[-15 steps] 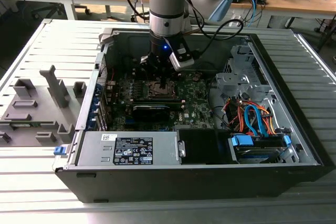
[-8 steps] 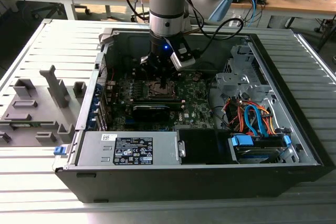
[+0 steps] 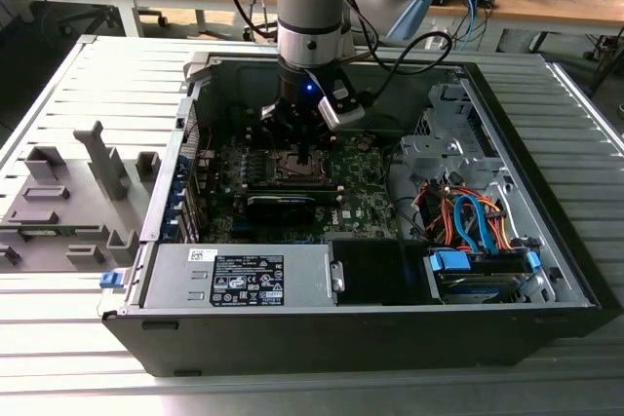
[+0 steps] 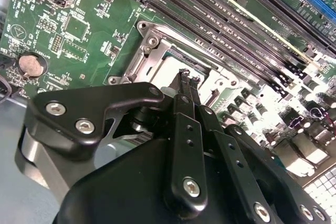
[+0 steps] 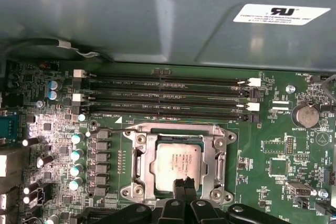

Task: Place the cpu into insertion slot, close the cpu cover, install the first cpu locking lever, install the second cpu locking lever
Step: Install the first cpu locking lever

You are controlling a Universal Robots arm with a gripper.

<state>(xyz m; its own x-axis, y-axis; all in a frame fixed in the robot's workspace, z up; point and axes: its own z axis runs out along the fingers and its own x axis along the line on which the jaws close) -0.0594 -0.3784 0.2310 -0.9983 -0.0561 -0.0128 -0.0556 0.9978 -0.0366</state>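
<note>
The cpu (image 5: 178,162) is a silver-grey square lying flat in the middle of the green board (image 5: 262,145). The cpu cover (image 5: 140,162), a silver metal frame, lies down around it, and the insertion slot is hidden beneath both. My gripper (image 5: 182,184) is shut, its two thin black fingertips pressed together with nothing visible between them. They stand at the cover's edge, right at the cpu's rim. The second wrist view shows the same fingertips (image 4: 186,80) over the cover (image 4: 149,51). In the exterior view the gripper (image 3: 304,146) hangs inside the open computer case. How the locking levers stand I cannot tell.
Long black memory slots (image 5: 168,98) run just beyond the socket, before the grey case wall (image 5: 157,19). Capacitors (image 5: 76,153) and a coin battery (image 5: 306,115) flank it. The case also holds a power supply (image 3: 244,275) and cabled drive bays (image 3: 468,221). Grey fixtures (image 3: 68,192) stand on the table.
</note>
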